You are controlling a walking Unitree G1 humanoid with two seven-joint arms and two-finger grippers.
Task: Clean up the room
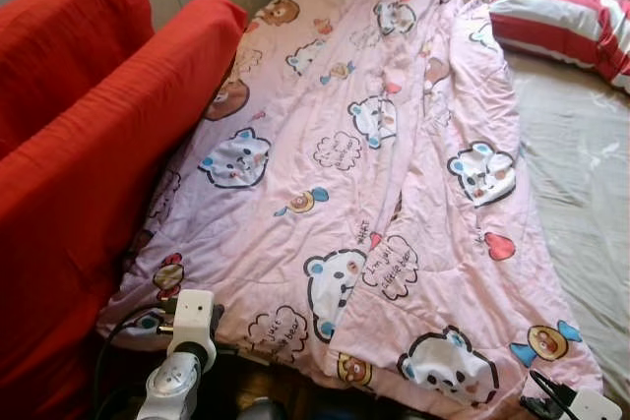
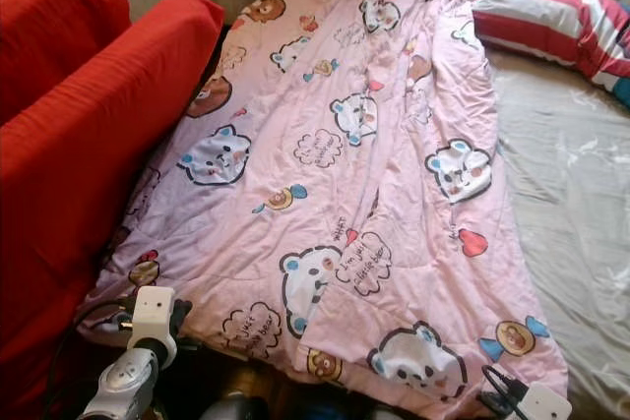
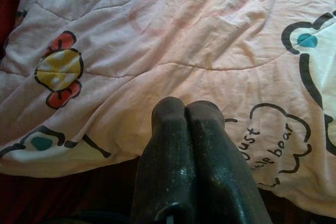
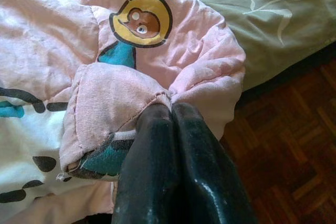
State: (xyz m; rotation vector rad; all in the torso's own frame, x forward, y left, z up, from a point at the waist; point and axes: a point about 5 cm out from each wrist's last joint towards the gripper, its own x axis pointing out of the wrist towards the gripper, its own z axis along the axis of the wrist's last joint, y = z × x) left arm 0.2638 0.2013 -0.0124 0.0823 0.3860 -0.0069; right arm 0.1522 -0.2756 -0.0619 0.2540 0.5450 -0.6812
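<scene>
- The pink bear-print quilt [image 1: 374, 174] lies spread along the bed [image 1: 591, 194], beside a red sofa [image 1: 89, 145].
- The right gripper [image 4: 170, 109] has its fingers [image 4: 197, 150] clenched on the quilt's near corner, fabric bunched just ahead of the tips.
- The left gripper [image 3: 185, 107] has its fingers [image 3: 165, 145] pressed together with nothing between them, tips over the quilt's near edge.
- A striped pillow [image 1: 566, 17] sits at the far end.

Red sofa [image 1: 89, 145] stands hard against the bed's left edge; no passage there. Quilt [image 1: 364, 174] covers the bed's left and middle to the foot edge. Bare sheet [image 1: 581, 194] along the right edge offers open reach. Striped pillow [image 1: 561, 22] blocks the far right corner. Wood floor [image 4: 294, 145] lies open off the foot's right corner.
</scene>
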